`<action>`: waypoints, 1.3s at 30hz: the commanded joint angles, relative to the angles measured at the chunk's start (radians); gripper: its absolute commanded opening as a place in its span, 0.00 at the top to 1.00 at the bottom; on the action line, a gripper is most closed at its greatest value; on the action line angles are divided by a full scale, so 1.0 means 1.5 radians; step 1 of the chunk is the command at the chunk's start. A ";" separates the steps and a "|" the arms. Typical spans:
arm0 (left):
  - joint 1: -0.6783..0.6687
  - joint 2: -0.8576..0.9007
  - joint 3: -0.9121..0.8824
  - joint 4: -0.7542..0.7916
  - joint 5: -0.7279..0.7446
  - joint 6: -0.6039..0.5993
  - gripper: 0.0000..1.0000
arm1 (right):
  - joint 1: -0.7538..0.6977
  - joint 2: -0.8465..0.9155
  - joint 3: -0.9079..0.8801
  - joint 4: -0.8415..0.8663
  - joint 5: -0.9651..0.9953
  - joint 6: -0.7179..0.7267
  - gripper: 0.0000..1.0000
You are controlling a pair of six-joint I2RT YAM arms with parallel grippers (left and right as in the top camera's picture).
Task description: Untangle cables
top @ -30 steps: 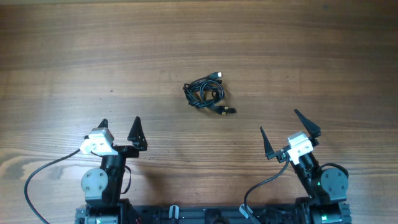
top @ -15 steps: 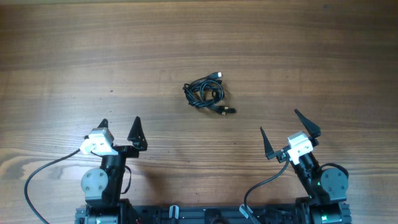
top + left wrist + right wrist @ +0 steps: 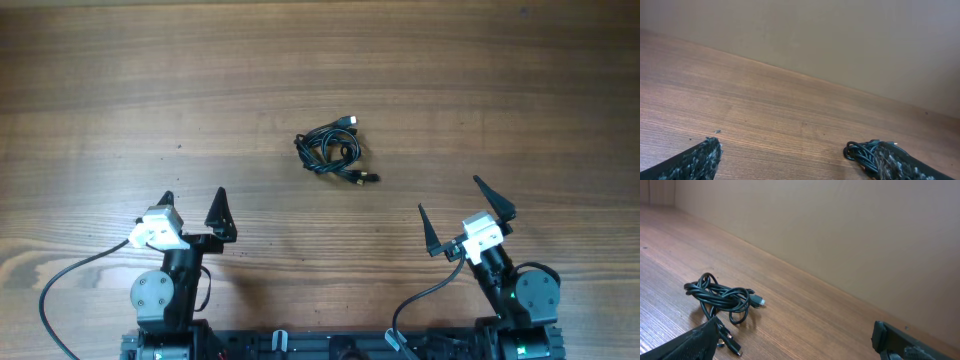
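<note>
Overhead looks straight down; both low wrist views face forward, sharing the cables (image 3: 332, 151).

One tangled bundle of cables (image 3: 331, 152) lay ahead of both sets of jaws; its separate cords could not be counted. Three plug ends (image 3: 352, 122) showed. Two arms stood there, left gripper (image 3: 193, 192) and right gripper (image 3: 448, 194), two fingers each, on one table (image 3: 120, 90).
</note>
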 commanded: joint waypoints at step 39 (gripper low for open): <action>-0.003 0.031 0.060 0.028 0.168 -0.080 0.00 | 0.004 -0.004 -0.002 0.002 0.009 -0.026 0.00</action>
